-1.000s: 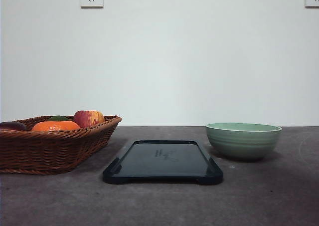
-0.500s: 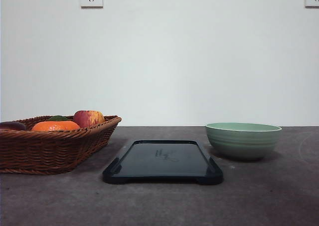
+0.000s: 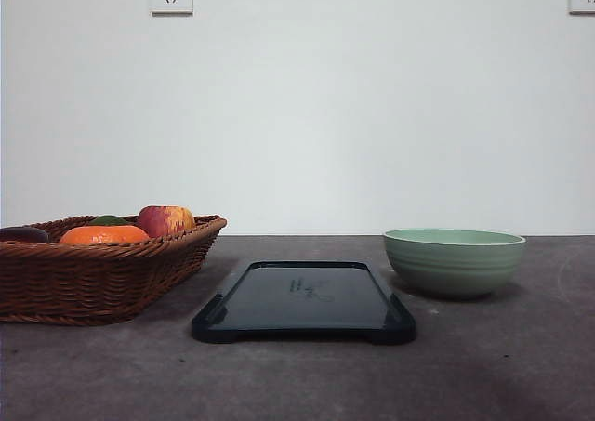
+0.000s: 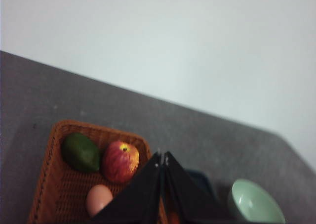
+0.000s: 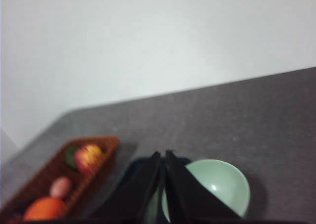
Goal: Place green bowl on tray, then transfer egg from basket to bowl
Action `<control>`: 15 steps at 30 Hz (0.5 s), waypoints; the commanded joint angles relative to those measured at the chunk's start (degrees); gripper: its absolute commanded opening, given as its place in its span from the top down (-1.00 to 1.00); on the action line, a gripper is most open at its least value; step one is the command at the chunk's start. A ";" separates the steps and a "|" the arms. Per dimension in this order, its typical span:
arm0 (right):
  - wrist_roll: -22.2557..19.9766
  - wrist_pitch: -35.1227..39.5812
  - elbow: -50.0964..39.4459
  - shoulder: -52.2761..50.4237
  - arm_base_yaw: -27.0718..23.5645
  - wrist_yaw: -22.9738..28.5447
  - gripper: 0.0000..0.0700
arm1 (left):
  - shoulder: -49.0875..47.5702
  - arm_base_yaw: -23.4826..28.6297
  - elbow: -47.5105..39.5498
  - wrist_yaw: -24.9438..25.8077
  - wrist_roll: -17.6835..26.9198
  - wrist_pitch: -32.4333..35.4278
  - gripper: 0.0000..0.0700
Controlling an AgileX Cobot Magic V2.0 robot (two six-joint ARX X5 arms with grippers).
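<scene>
On the grey table [image 3: 521, 365], a wide brown wicker basket [image 3: 93, 277], glossy black rectangular tray [image 3: 305, 300] and pale green ridged bowl [image 3: 454, 262] sit left to right. The bowl lies nearest the right claw [image 5: 163, 157]; both it and the left claw [image 4: 162, 158] are pressed together.

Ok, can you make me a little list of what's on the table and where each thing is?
bowl: green bowl, on the table right of the tray, looks empty
tray: dark tray, middle of the table, nothing on it
basket: brown basket, left of the tray
in the basket: egg, red apple, orange, dark green fruit
left tool: shut, holding nothing, short of the basket
right tool: shut, holding nothing, above the bowl
task so far: bowl not on the tray yet
</scene>
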 commanded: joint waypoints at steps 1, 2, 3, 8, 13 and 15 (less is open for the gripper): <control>-5.66 -0.68 1.92 2.03 0.22 -0.79 0.98 | 2.38 0.04 2.45 1.07 5.42 -0.98 1.00; -6.58 -1.21 2.82 3.36 0.22 -1.49 0.98 | 3.98 0.02 3.59 1.70 6.94 -1.84 1.00; -7.00 -1.51 3.46 4.38 0.23 -1.97 0.98 | 5.24 -0.07 4.52 2.06 8.13 -2.50 1.00; -10.52 -3.53 6.18 9.64 1.99 -3.27 0.98 | 11.25 -1.75 8.44 3.18 13.47 -5.25 1.00; -16.75 -6.56 7.72 13.88 5.89 -2.47 0.98 | 16.35 -4.59 11.82 3.34 19.50 -9.49 1.00; -19.65 -8.01 8.01 15.28 7.54 -2.07 0.98 | 17.87 -5.86 12.82 3.35 22.19 -11.44 1.00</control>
